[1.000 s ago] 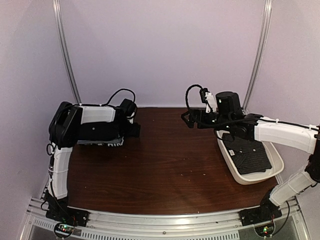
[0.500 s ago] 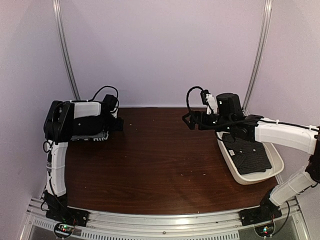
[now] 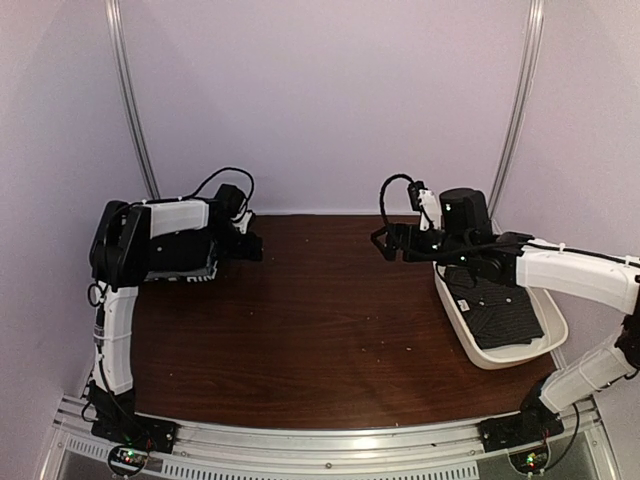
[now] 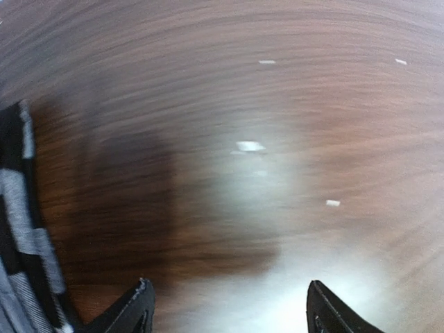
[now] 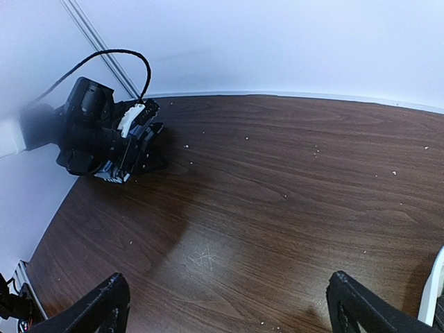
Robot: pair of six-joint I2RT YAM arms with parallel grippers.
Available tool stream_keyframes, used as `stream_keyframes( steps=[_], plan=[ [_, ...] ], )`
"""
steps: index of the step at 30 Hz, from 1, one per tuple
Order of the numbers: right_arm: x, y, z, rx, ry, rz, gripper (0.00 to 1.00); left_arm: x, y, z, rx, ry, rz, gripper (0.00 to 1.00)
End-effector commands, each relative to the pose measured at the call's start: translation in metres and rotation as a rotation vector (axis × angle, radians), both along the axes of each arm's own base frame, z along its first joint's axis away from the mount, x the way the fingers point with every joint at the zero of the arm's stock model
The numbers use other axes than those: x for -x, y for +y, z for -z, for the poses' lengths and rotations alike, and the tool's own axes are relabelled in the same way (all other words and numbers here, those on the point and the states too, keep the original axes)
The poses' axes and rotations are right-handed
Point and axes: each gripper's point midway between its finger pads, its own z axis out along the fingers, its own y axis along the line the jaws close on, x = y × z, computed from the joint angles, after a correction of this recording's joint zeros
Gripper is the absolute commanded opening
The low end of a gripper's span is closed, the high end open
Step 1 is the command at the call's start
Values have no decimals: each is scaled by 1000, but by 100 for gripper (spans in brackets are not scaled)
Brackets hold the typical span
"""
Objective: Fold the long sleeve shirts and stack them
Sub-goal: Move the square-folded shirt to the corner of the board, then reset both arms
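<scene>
A dark long sleeve shirt (image 3: 498, 312) with a fine pale dotted pattern lies folded in a white bin (image 3: 482, 360) at the right. A dark cloth with pale stripes (image 3: 190, 272) lies under my left arm at the back left; its edge (image 4: 17, 236) shows at the left of the blurred left wrist view. My left gripper (image 3: 254, 246) (image 4: 229, 288) is open over bare wood just right of that cloth. My right gripper (image 3: 386, 243) (image 5: 225, 284) hovers open above the table's middle back, left of the bin, with nothing between its fingers.
The dark wood table (image 3: 320, 340) bears small pale specks. Walls close it in at the back and both sides. The bin's white rim (image 5: 437, 284) shows at the right wrist view's right edge. My left gripper (image 5: 132, 149) and its cable sit at the back left corner.
My left gripper drew back to the left, then swung right again, and is still moving. My right gripper drifted slightly right and stayed open.
</scene>
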Motion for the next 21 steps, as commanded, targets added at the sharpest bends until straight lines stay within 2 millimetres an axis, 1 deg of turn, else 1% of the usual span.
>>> stream_keyframes(
  steps=[1, 4, 7, 12, 15, 16, 17, 19, 21],
  plan=[
    [-1, -11, -7, -7, -25, 33, 100, 5, -58, -81, 103, -149, 157, 77],
    [-1, -12, -10, -8, -34, 37, 100, 17, -85, -107, 141, -194, 211, 79],
    [0, -14, -12, -9, -38, 38, 100, 34, -113, -131, 192, -231, 264, 79],
    [3, -18, -16, -16, -50, 40, 100, 70, -155, -171, 303, -301, 333, 82],
    [7, -21, -20, -26, -61, 41, 100, 92, -170, -195, 377, -344, 356, 83],
    [7, -22, -22, -30, -64, 45, 100, 102, -174, -209, 399, -371, 367, 83],
    [9, -23, -24, -35, -66, 47, 100, 109, -178, -219, 416, -398, 373, 84],
    [11, -26, -28, -42, -73, 51, 100, 122, -178, -232, 435, -436, 369, 85],
    [14, -30, -31, -45, -78, 60, 100, 133, -174, -243, 455, -465, 357, 85]
  ],
)
